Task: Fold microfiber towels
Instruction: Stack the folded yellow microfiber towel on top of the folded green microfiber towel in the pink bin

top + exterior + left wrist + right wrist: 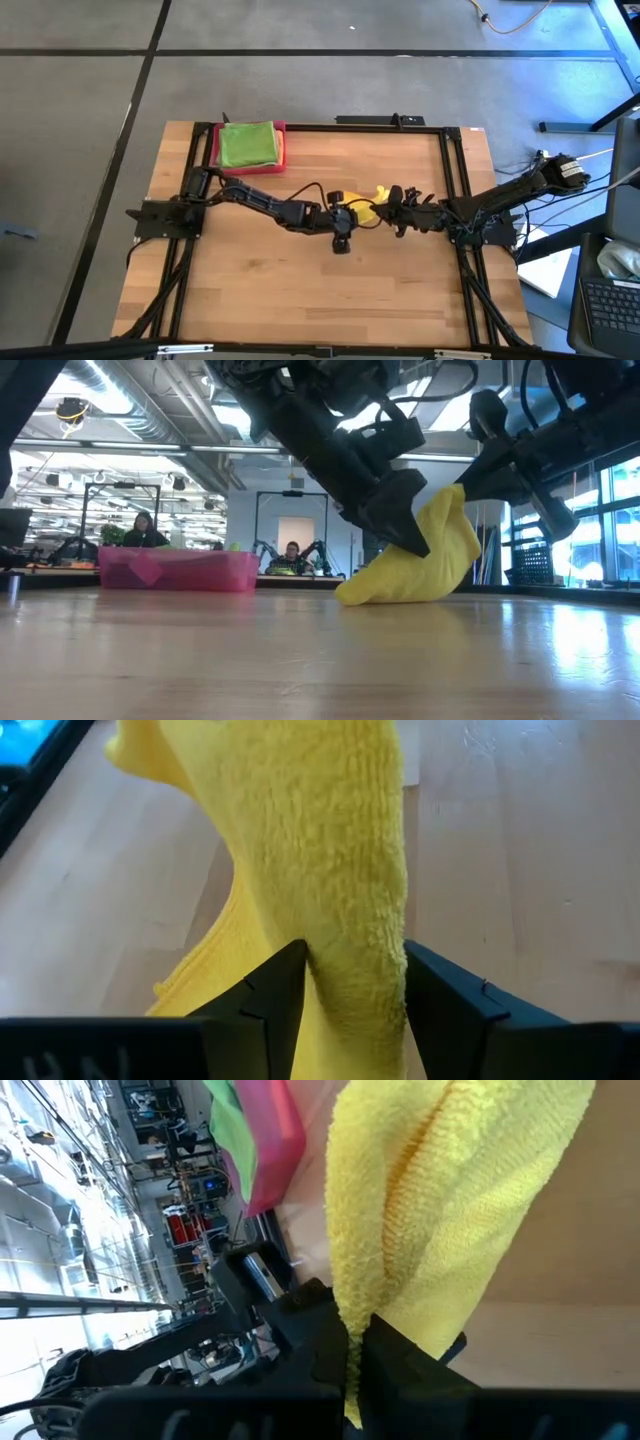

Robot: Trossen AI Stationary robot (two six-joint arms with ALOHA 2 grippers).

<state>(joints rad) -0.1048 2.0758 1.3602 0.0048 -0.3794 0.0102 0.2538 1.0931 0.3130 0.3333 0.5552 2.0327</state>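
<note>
Table (300, 290): we see pink tray (281, 146) at far edge w/ green towel (246, 144) folded, done. Yellow towel (365, 208) mid-table, lifted, unfolded; right gripper clamps it, left gripper (352, 995) still part open around it. We judge fold pending.

Two dark, almost black jointed arms, built of blocky segments. Thin black cables looping along left arm (265, 203) and right arm (500, 198). Flat, angular black fingers (455, 1010), matte, with sharp straight edges.
</note>
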